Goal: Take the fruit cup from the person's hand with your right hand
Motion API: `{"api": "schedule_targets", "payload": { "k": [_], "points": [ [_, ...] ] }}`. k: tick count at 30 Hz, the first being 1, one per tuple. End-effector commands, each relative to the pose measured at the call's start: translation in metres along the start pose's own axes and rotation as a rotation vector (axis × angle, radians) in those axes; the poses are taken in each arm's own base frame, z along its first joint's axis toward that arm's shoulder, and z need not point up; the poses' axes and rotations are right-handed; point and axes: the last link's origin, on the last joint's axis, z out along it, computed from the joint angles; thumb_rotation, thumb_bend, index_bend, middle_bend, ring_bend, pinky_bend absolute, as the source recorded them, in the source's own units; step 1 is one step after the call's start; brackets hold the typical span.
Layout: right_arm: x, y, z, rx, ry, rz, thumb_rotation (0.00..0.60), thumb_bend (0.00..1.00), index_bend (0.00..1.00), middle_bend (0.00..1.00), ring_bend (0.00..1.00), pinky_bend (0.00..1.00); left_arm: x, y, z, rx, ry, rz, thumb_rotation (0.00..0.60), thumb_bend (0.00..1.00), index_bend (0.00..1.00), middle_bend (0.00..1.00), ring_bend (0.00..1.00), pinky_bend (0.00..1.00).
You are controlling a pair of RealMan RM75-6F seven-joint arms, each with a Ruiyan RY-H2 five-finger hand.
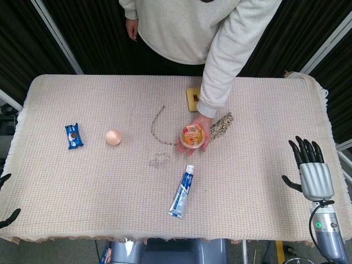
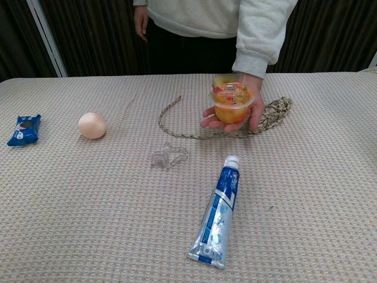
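- Right hand sits at the right edge of the surface, fingers spread and pointing away from the robot, holding nothing. Seen in the head view only.
- Fruit cup is held up on the person's hand, palm under it, over the middle of the surface. Chest view shows it upright, lid on top, clear of the cloth.
- Key relation: the cup lies well off to the left of the right fingers and somewhat further out from the robot. Nothing stands on the straight line between them (rope bundle is just beyond the cup, toothpaste tube is nearer the robot than the cup).
- Cup axis is vertical, so my read is a side grasp round the wall, coming in from the cup's near side, where the person's fingers leave it most exposed.
- Left hand: only dark fingertips show at the left edge, too little to tell its state. It's further from the cup than the right hand anyway.
- Reach not yet begun, as far as I can judge; the whole approach is left.
- Risk: the person's thumb and fingers wrap the cup's lower part, so closing low could pinch them. Aim higher on the wall.
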Motion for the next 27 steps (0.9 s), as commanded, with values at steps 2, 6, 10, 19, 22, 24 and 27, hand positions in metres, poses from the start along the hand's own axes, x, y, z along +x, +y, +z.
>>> {"api": "schedule_targets", "payload": {
  "k": [2, 6, 10, 19, 22, 24, 27],
  "points": [
    [0.001, 0.000, 0.000, -0.001, 0.001, 0.005, 0.600, 0.09, 0.07, 0.00, 0.00, 0.00, 0.000, 0.001, 0.000, -0.005, 0.000, 0.005, 0.600, 0.31, 0.07, 0.00, 0.00, 0.00],
    [0.001, 0.001, 0.000, -0.006, -0.001, 0.009, 0.600, 0.09, 0.07, 0.00, 0.00, 0.00, 0.000, 0.001, 0.000, -0.001, -0.003, -0.002, 0.600, 0.31, 0.07, 0.00, 0.00, 0.00],
    [0.001, 0.001, 0.000, -0.007, 0.001, 0.012, 0.600, 0.09, 0.07, 0.00, 0.00, 0.00, 0.000, 0.000, 0.000, 0.001, -0.004, -0.002, 0.600, 0.30, 0.07, 0.00, 0.00, 0.00],
    [0.002, -0.004, 0.002, 0.003, 0.004, 0.024, 0.600, 0.09, 0.07, 0.00, 0.00, 0.00, 0.000, 0.000, 0.002, 0.004, -0.012, -0.008, 0.600, 0.31, 0.07, 0.00, 0.00, 0.00],
    [0.007, -0.009, 0.005, 0.019, 0.008, 0.045, 0.600, 0.09, 0.08, 0.00, 0.00, 0.00, 0.000, 0.000, 0.002, 0.003, -0.017, -0.008, 0.600, 0.30, 0.07, 0.00, 0.00, 0.00],
    [0.012, -0.017, 0.009, 0.033, 0.003, 0.071, 0.600, 0.09, 0.09, 0.00, 0.00, 0.00, 0.000, 0.000, 0.002, 0.003, -0.020, -0.006, 0.600, 0.30, 0.07, 0.00, 0.00, 0.00],
    [0.021, -0.032, 0.022, 0.045, -0.035, 0.109, 0.600, 0.10, 0.09, 0.00, 0.00, 0.00, 0.000, 0.001, 0.002, 0.005, -0.021, -0.005, 0.600, 0.31, 0.07, 0.00, 0.00, 0.00]
  ]
}}
